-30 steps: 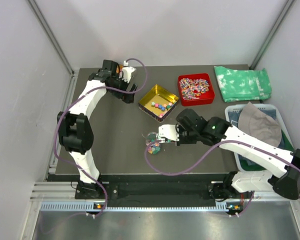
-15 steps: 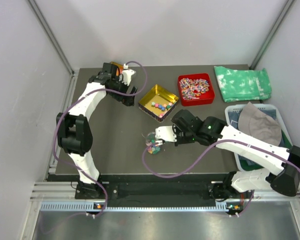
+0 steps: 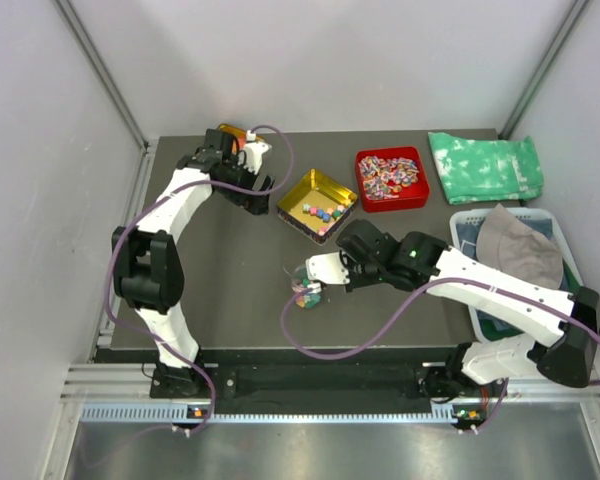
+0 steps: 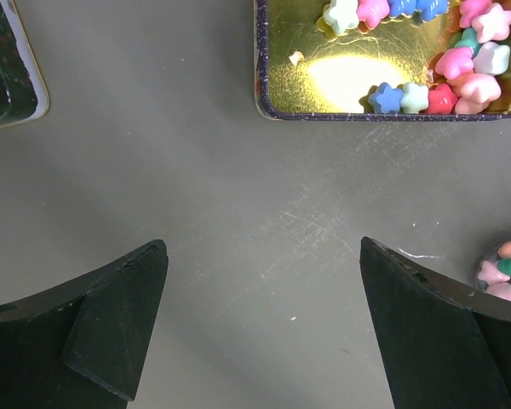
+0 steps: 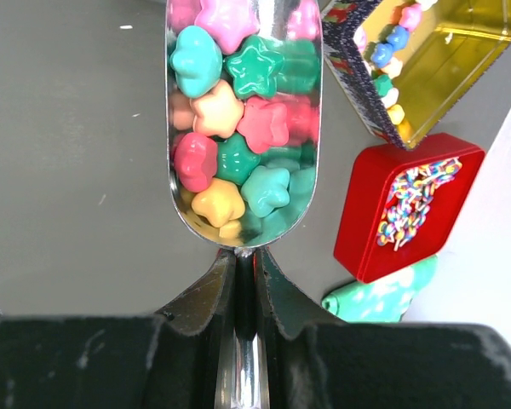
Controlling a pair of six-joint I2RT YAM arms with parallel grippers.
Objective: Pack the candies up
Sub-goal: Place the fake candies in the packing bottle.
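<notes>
candies [image 5: 238, 128]: star-ish sweets in pink, teal, green, yellow, piled in the bowl of a metal scoop [image 5: 237, 358], filling it nearly side to side. more lie loose in the open gold tin [image 3: 318, 205], mostly along one side, w/ bare gold floor showing beside them. scoop is held abt level over the dark grey desk [image 3: 230, 280], handle pointing back to the right hand [image 5: 243, 281], whose fingers are pressed together on the thin handle, clamped tight. whether the scoop touches the desk, can't tell. tin stands a bit beyond the scoop, and just beside the tin, further back and to the right, is a red tray [image 3: 390, 178] of striped wrapped sweets. green-and-white cloth [image 3: 485, 167] lies at the back right corner; in front of it a pale basket [image 3: 464, 222] at the right edge, w/ a grey cap-like thing [image 3: 520, 245] on top. left hand [image 4: 262, 256] hangs above bare desk near the tin's left side, fingers spread wide apart, holding nothing and touching nothing. a dark-edged flat object [image 4: 8, 68] shows at the left edge of its view. desk surface is matte, w/ faint scratches. room: plain pale grey walls on 3 sides, metal corner posts, and a metal rail along the near edge where both arm bases are bolted.
</notes>
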